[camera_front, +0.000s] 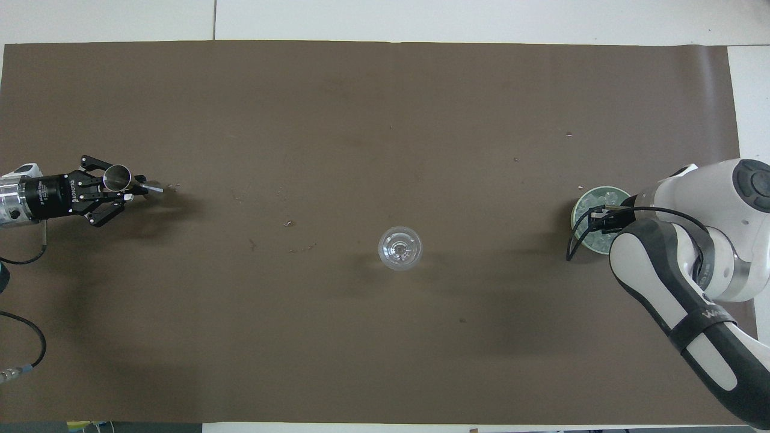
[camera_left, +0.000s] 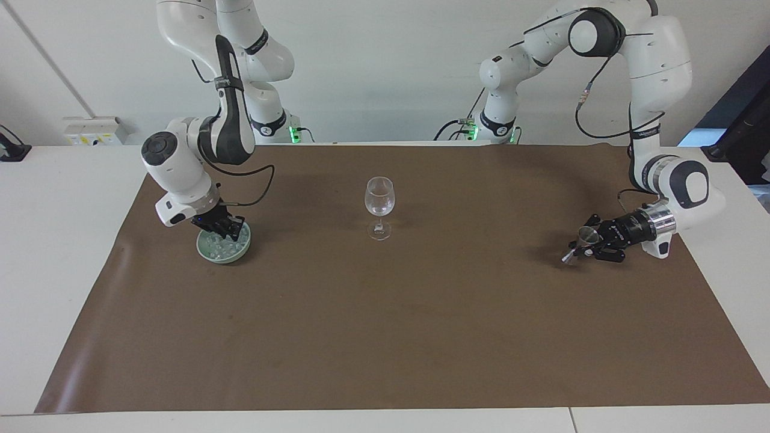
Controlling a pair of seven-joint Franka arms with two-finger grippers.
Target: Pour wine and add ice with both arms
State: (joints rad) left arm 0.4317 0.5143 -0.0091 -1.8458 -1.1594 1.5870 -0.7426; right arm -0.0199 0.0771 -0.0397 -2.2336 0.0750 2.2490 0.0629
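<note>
A clear stemmed wine glass stands upright mid-mat. The ice lies heaped in a pale green bowl toward the right arm's end of the table. My right gripper dips into that bowl, shut; whether a cube sits between its tips does not show. At the left arm's end of the table, my left gripper is low over the mat, shut on a small metal jigger that leans outward. Wine itself is out of view.
A brown mat covers most of the white table. A few small specks and droplets dot the mat beside the jigger. Black cables hang from both arms.
</note>
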